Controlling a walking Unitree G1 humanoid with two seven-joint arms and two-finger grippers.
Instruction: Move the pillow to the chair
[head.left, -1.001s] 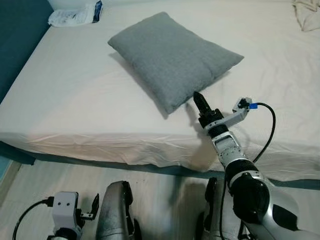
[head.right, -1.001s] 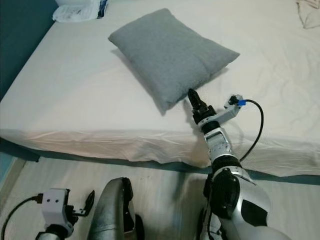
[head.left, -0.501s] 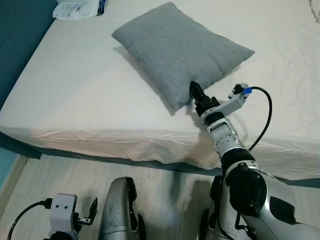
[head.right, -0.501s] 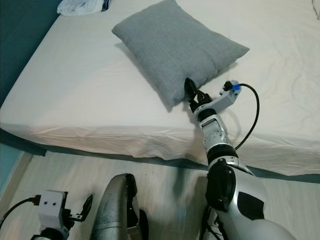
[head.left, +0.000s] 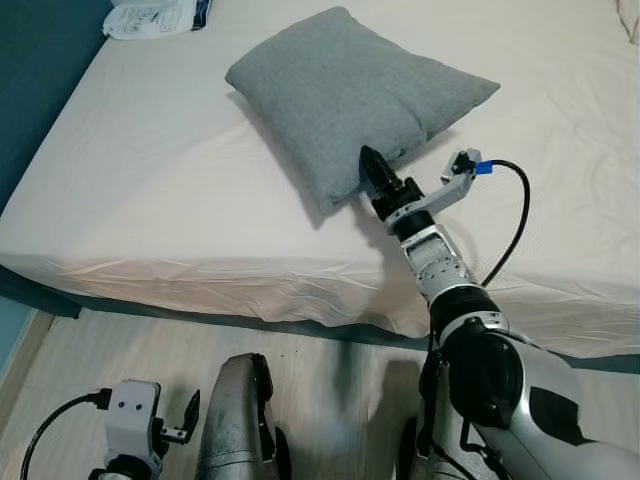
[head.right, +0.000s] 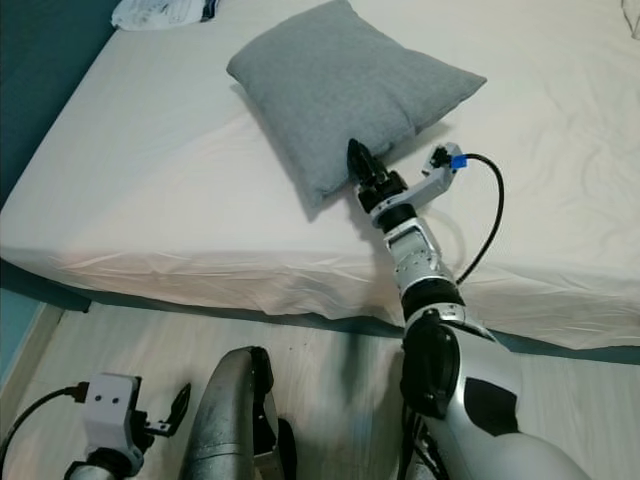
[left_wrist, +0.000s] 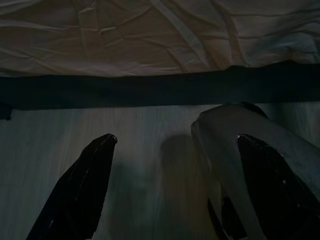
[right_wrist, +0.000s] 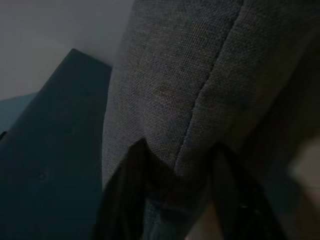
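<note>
On bed (head.left: 150, 190), right end effector (head.left: 368, 170) pinching pillow (head.left: 350, 95)

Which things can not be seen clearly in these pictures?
- Grey fabric pillow: the edge between the right gripper fingers is dark in the right wrist view; grip uncertain.
- White packet at the bed corner: cut by the head views' top edge.
- Left gripper: view very dark.

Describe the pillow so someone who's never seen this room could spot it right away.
Start at the wide bed with its cream sheet. The pillow lies on top of it, turned at an angle, with the right end effector at its near edge. It is the one plump grey fabric rectangle there, unlike the crinkled white packet at the bed's far left corner.
</note>
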